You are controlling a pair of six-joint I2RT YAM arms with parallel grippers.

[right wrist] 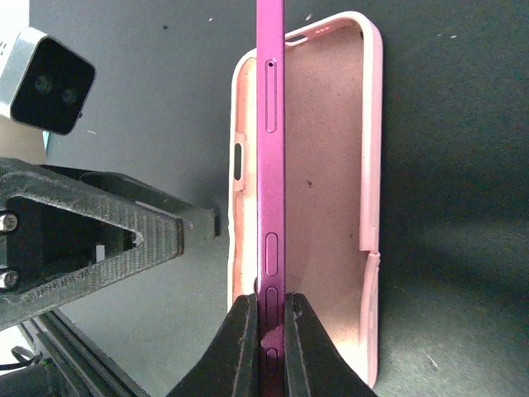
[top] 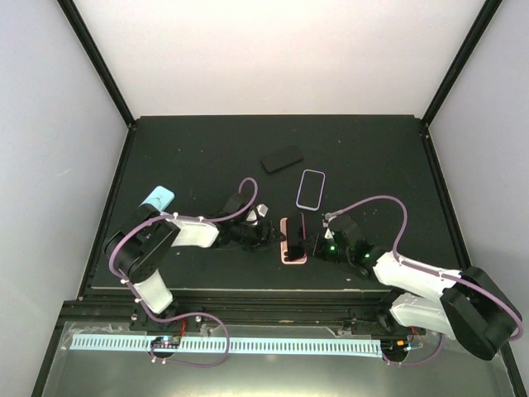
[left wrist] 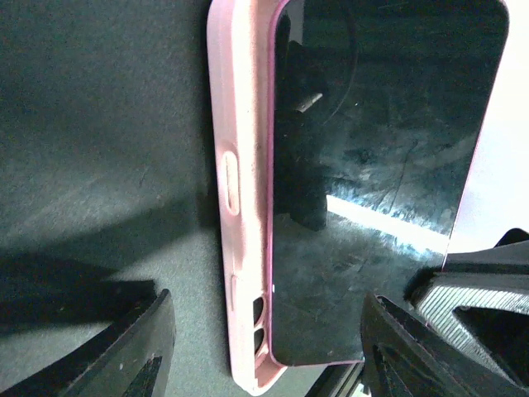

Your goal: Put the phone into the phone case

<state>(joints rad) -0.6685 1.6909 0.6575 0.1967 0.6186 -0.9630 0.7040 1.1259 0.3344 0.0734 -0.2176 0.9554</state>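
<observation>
Right gripper (right wrist: 269, 318) clamps the near end of the phone (right wrist: 270, 165), one finger pressed on each broad face. Left gripper (top: 263, 234) is spread wide, and in its wrist view we see the phone and the pink case (left wrist: 240, 207) between its fingers. On the black table (top: 372, 149), we find the pink case lying open side up, close to the middle of the near edge. We see the phone standing on one long edge inside it, along its left wall, with the button edge uppermost and the dark screen facing the left arm. Both long axes run from the near edge toward the far edge. Farther back lie a purple-rimmed case (top: 311, 188) and a black slab (top: 282, 158). A light blue case (top: 156, 199) sits toward the left edge.
</observation>
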